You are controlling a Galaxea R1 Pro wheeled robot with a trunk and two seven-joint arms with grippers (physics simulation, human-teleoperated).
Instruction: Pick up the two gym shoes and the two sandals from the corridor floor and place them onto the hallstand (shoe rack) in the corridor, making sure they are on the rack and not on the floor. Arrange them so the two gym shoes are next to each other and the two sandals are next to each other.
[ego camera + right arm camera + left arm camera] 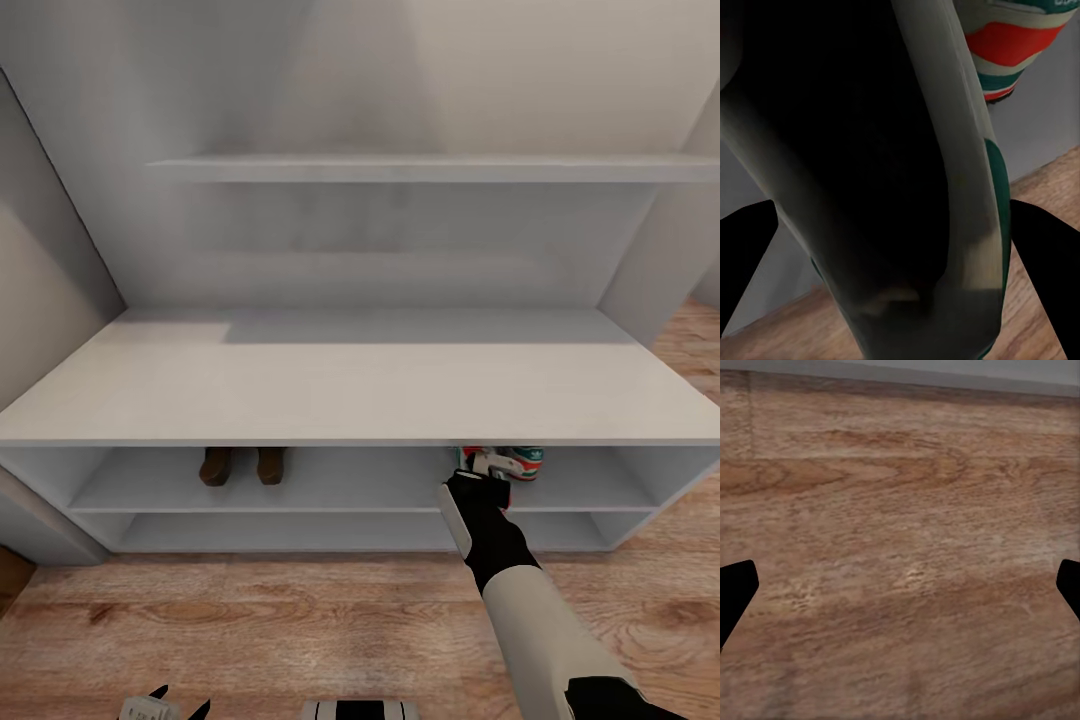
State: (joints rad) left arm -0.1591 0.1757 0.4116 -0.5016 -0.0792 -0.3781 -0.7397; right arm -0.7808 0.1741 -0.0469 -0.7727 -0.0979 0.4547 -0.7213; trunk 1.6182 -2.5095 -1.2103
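Observation:
The two dark brown sandals [242, 466] stand side by side on the upper low shelf of the pale hallstand [360, 385], left of centre. Further right on that shelf, my right gripper [488, 472] is shut on one gym shoe [468, 459], whose cream rim and dark opening [964, 157] sit between the fingers [1042, 270]. The other gym shoe [527, 462] [1020, 37], with green and red markings, rests just right of it on the shelf. My left gripper [165, 706] hangs open low over the wood-grain corridor floor [900, 510], holding nothing.
A floating shelf [430, 168] crosses the back panel above the bench top. The bottom shelf [300, 533] is bare. Grey walls close in at the left [40, 300], and plank floor [300, 610] stretches in front of the unit.

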